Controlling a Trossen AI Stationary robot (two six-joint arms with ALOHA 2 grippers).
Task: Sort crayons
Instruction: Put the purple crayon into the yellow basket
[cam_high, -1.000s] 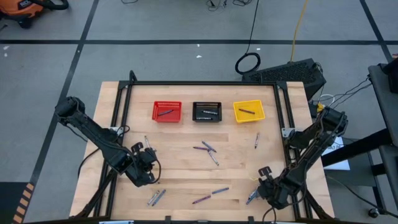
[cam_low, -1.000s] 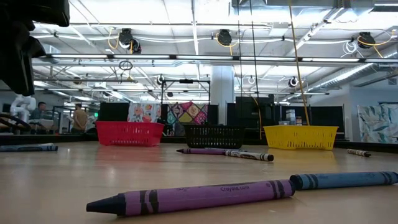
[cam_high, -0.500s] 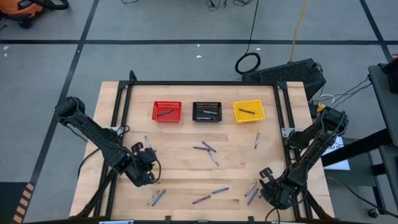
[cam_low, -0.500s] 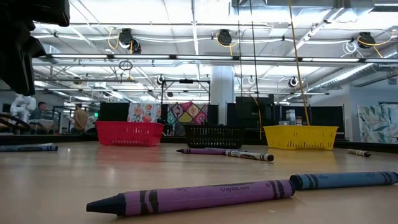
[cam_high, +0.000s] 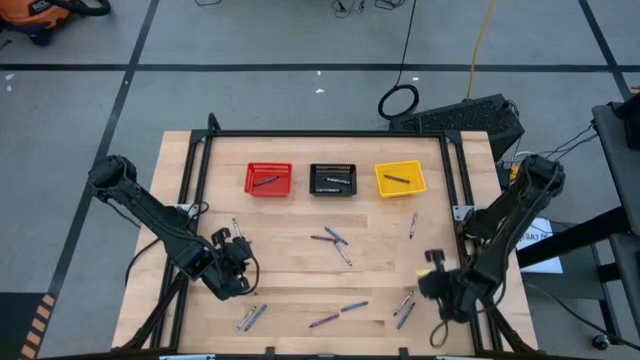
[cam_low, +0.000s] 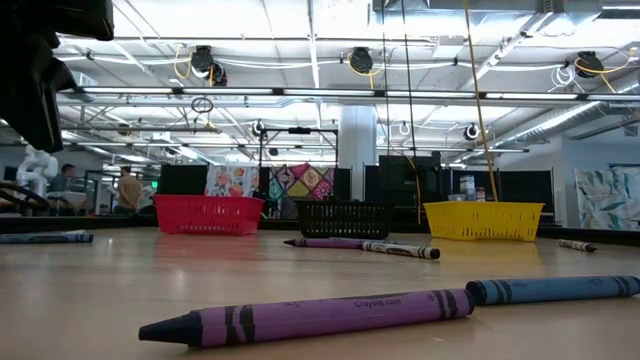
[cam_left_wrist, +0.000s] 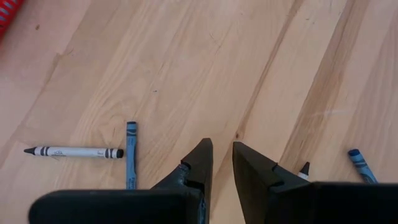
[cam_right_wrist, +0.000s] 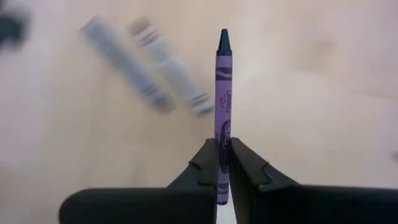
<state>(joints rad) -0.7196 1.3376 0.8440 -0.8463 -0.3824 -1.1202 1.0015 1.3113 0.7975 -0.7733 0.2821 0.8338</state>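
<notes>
Right tool (cam_right_wrist: 223, 163) clamped on a purple crayon (cam_right_wrist: 223, 93), which sticks straight out past the fingertips, above two loose crayons (cam_high: 404, 308) on the tabletop (cam_high: 290, 270). Left tool (cam_left_wrist: 222, 162) slightly parted, empty.

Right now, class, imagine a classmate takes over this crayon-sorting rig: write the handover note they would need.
Right gripper: shut on a purple crayon, raised over the table's near right corner.
Left gripper: fingers slightly apart, holding nothing, low over the near left of the table.
Done: the red basket, black basket and yellow basket each hold at least one crayon.
Left: drop the purple crayon into its basket, then clear the loose crayons scattered across the table.
</notes>
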